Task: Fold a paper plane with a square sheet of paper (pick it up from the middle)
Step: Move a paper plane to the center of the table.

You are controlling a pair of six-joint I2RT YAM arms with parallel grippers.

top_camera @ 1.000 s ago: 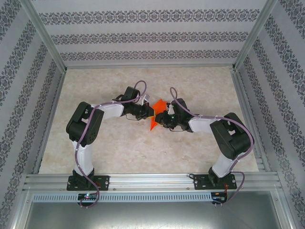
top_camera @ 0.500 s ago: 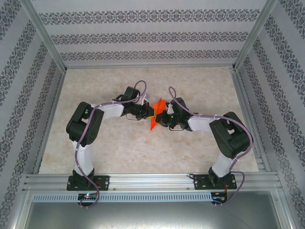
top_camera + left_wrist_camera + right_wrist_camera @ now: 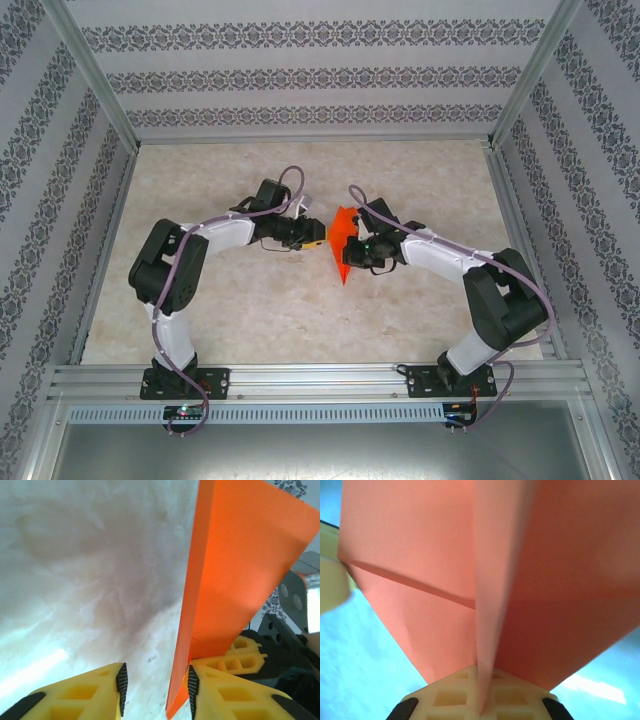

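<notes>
Orange-red paper hangs folded above the middle of the table, and we can see its point aimed at 6 o'clock and its broad end up at 12. The marbled table top around it is bare stone pattern. Patterned walls box it in at 9, 12 and 3 o'clock, with an aluminium rail across at 6. Nothing lies between the two arms but the paper itself.

Now the right end effector comes in from 3 o'clock. Through its wrist camera we see it pinched tight on the paper's centre fold, the flaps spreading away to both sides.

Over at 9 o'clock, the left end effector sits just beside the sheet. Its own camera shows it with the jaws parted, table visible in the gap. The paper's edge runs down against the pad at 3 o'clock, and nothing is clamped there.
</notes>
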